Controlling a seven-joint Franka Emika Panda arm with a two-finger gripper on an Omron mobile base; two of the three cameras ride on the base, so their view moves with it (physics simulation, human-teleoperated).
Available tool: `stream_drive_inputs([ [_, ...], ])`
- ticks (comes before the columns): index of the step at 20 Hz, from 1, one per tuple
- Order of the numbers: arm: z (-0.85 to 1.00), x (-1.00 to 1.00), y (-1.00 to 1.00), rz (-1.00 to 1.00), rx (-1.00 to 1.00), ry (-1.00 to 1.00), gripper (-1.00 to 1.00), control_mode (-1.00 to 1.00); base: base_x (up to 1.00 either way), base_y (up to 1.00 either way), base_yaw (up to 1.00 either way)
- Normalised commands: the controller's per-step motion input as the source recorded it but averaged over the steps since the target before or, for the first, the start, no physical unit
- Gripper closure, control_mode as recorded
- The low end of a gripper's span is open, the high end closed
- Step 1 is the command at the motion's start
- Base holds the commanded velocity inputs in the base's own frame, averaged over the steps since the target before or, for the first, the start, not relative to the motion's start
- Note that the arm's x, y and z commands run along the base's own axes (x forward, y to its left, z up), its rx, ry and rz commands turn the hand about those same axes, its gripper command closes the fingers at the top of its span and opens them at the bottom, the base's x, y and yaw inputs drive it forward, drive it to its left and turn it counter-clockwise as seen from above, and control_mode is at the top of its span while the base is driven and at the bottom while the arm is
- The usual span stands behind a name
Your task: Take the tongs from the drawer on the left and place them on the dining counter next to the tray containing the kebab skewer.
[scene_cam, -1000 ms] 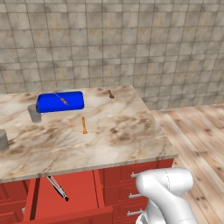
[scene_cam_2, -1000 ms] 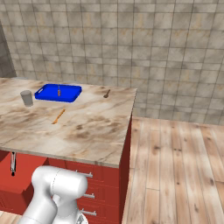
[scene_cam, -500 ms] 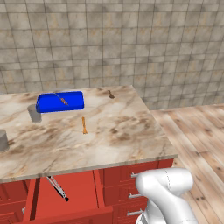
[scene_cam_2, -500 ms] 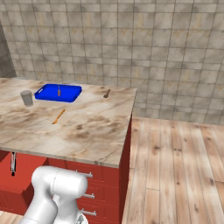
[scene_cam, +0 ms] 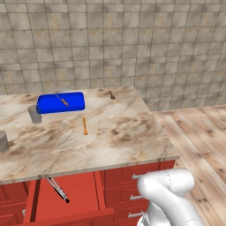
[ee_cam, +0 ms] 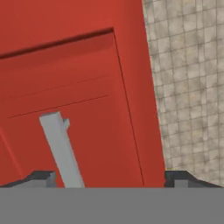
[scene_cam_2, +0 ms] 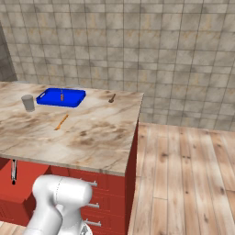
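Gripper (ee_cam: pixel 109 177) spread wide and empty beside the drawer's (scene_cam: pixel 66 196) handle (ee_cam: pixel 61 148); drawer stands open so the tongs (scene_cam: pixel 57 190) can be reached.

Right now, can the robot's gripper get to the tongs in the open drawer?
Probably yes. The drawer stands pulled out, the tongs lie uncovered inside, and the gripper is wide open beside the handle.

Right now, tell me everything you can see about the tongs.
The tongs are slender, silver-grey and metallic-looking, with a black end. They lie aslant in the open red drawer below the marble counter edge, black end toward the drawer's front. Nothing grips them. In the hand view a grey bar runs over the red drawer between the open fingers, which do not touch it.
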Motion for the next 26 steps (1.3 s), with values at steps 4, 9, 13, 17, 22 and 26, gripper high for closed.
stream_drive_inputs([
  [4,0.72,-0.01,-0.17,0.00,0.15,0.18,-1.00,-1.00,0.00,0.00,0.00],
  [9,0.74,0.00,-0.21,0.00,0.16,0.29,-1.00,-1.00,0.00,0.00,0.00],
  [13,0.58,0.00,-0.20,0.00,0.10,0.29,-1.00,-1.00,0.00,0.00,0.00],
  [17,0.51,0.12,-0.24,0.02,0.09,0.26,-1.00,-1.00,0.00,0.00,0.00],
  [22,0.20,0.31,-0.11,0.08,0.02,0.31,-1.00,-1.00,0.00,0.00,0.00],
  [26,0.00,0.52,0.00,0.14,0.00,0.42,-1.00,-1.00,0.00,0.00,0.00],
])
